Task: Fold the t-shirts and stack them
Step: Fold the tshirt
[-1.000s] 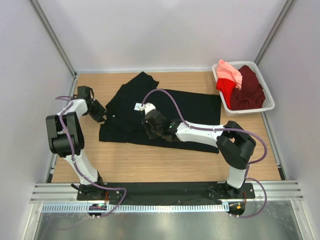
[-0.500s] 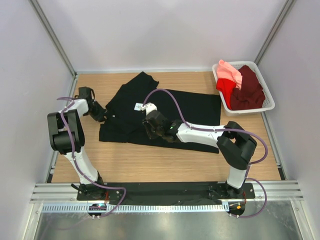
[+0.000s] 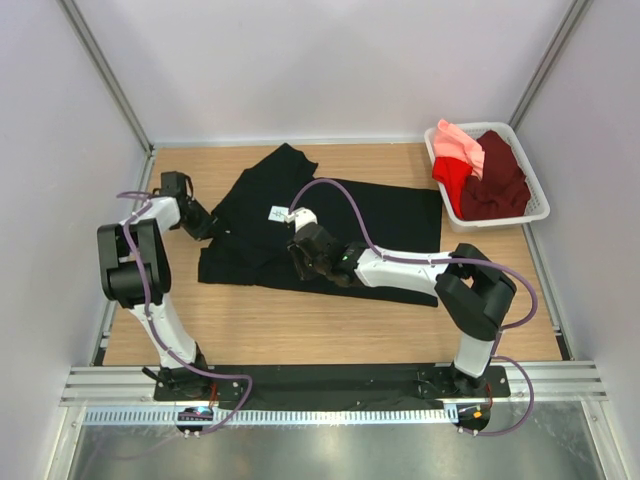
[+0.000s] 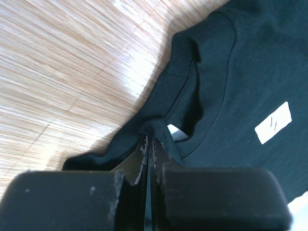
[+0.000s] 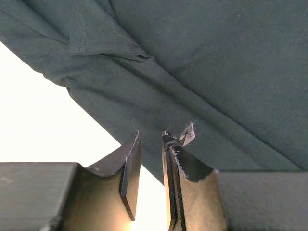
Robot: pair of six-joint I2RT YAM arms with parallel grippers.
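Observation:
The black t-shirt (image 3: 375, 215) lies spread and partly folded over on the wooden table, its white chest label (image 3: 277, 212) facing up. My left gripper (image 3: 210, 229) is at the shirt's left edge. In the left wrist view, the left gripper (image 4: 150, 139) is shut on the black t-shirt (image 4: 240, 72) at the ribbed collar, with the label (image 4: 273, 122) to the right. My right gripper (image 3: 300, 262) sits low over the shirt's near-left part. In the right wrist view, the right gripper (image 5: 150, 139) is nearly shut over the cloth (image 5: 202, 72) near its edge, and nothing is between the jaws.
A white basket (image 3: 533, 185) stands at the back right, holding a maroon t-shirt (image 3: 495, 180), a red one (image 3: 450, 180) and a salmon-pink one (image 3: 460, 143). Grey walls enclose the table on three sides. The arm bases sit on the metal rail (image 3: 330, 382) at the near edge.
My left gripper has shut on the black t-shirt's collar edge and moved slightly to the right. The right gripper has barely shifted and stays nearly shut.

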